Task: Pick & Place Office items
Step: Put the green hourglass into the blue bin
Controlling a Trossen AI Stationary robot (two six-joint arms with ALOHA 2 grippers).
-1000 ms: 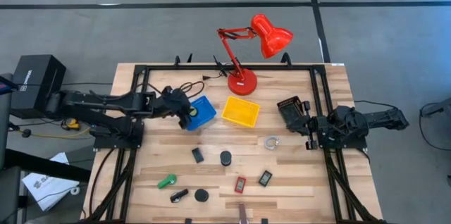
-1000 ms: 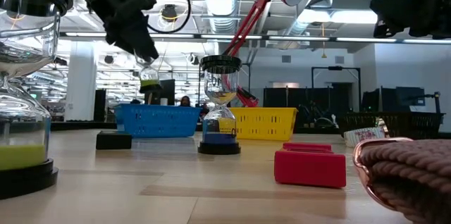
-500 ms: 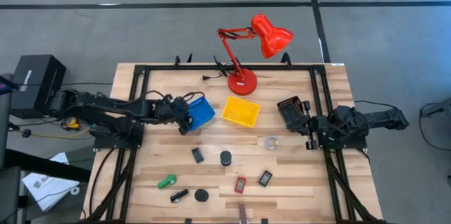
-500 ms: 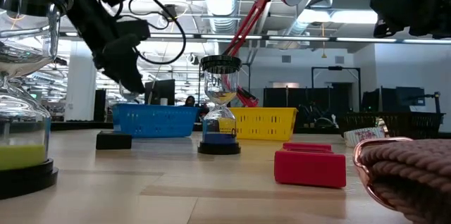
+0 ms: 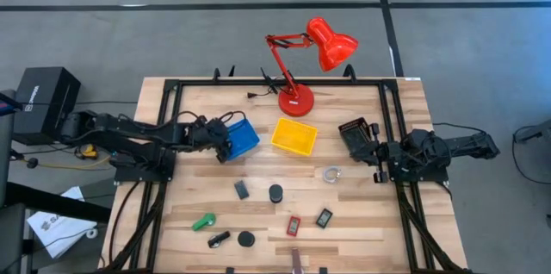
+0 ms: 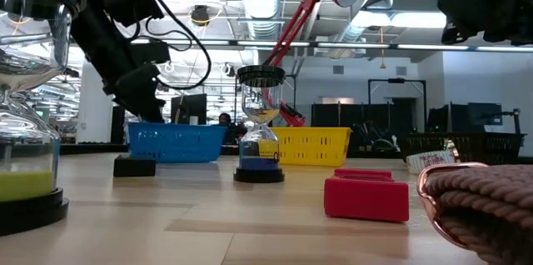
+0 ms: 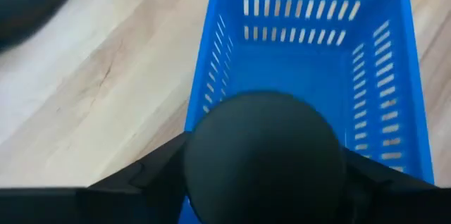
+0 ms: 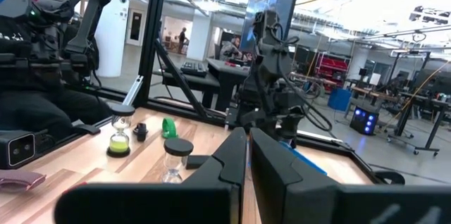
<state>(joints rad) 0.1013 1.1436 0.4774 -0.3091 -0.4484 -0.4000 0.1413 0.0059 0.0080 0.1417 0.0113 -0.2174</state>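
My left gripper is low at the blue tray, part open around an hourglass whose black round cap fills the left wrist view. In the low view the gripper dips behind the tray's wall, which hides the hourglass. On the table lie a dark block, black discs, a clear ring, a green clip, a red rectangle and another dark block. My right gripper waits shut near the right edge. My left gripper is opening around the hourglass's black round cap, one finger on each side of the cap. It comes from above, slanting from the table's left. The cap sits over the tray's left wall and floor. Whether its foot rests there is hidden.
A yellow tray sits right of the blue one, with the red desk lamp's base behind them. Black frame rails run along the table's sides. In the low view another hourglass and a red block stand close.
My left gripper has come down from above the blue tray to the tray's wall height, carrying the hourglass with its green sand down behind that wall. It has begun to open. The blue tray has shifted a little toward the table's left.
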